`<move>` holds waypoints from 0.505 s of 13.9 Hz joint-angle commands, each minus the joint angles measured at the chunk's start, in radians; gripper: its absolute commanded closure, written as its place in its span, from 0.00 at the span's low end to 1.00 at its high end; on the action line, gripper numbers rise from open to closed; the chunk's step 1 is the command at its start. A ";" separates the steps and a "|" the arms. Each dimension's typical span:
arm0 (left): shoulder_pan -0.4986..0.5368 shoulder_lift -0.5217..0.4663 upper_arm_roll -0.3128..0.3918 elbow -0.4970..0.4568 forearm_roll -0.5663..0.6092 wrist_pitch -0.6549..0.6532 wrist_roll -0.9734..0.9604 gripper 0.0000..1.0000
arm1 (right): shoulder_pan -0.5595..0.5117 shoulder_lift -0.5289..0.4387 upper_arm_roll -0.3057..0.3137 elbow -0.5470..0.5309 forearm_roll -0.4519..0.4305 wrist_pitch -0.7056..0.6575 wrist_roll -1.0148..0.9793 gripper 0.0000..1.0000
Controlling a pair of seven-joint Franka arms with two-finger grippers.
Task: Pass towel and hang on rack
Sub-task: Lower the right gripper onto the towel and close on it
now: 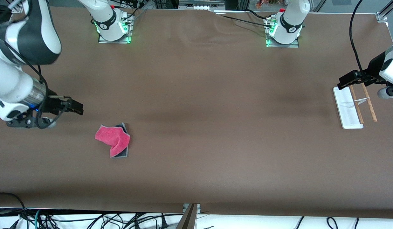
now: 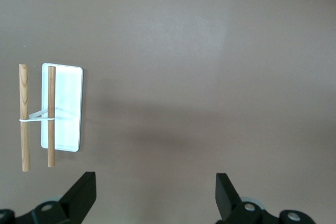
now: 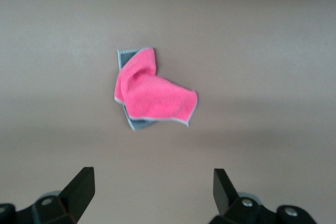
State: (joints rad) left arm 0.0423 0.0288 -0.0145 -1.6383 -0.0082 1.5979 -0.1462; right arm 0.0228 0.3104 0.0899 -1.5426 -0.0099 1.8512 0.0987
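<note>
A: Right tool (image 1: 76,107): where is it, and how is it set?

B: It hangs over bare desk (image 1: 196,127) at the right arm's end, with the fingers (image 3: 79,187) spread wide and nothing between them. The forearm comes in from that end of the desk and lies roughly level, with the wrist camera looking down on the cloth.

A: And the towel (image 1: 114,140)?

B: It lies crumpled on the desk near the right tool, nearer to the front camera than the tool's tip. The pink-red face is uppermost, folded over itself, and dark grey edges show beneath it. Nothing touches it.

A: Left tool (image 1: 342,83)?

B: It is held over the desk at the left arm's end, well above the height of the rack (image 1: 351,108). In the left wrist view its fingers (image 2: 81,195) stand wide apart and empty.

A: The rack itself?

B: Its white base rests flat on the desk. Two brown rods run parallel, joined by a thin white crosspiece. One rod lies over the base's edge and the other hangs past it.
</note>
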 commanded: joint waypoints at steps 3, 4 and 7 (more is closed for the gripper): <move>0.011 0.014 -0.016 0.034 0.022 -0.001 0.020 0.00 | 0.035 0.153 0.002 0.024 -0.002 0.190 -0.007 0.00; 0.011 0.017 -0.016 0.034 0.022 0.007 0.020 0.00 | 0.048 0.182 0.002 0.024 -0.002 0.250 -0.001 0.00; 0.010 0.016 -0.022 0.034 0.017 0.008 0.019 0.00 | 0.094 0.274 0.002 0.024 -0.007 0.388 0.003 0.00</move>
State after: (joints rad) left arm 0.0425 0.0300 -0.0204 -1.6353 -0.0082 1.6103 -0.1462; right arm 0.0892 0.5313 0.0916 -1.5418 -0.0099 2.1822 0.0990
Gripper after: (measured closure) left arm 0.000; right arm 0.000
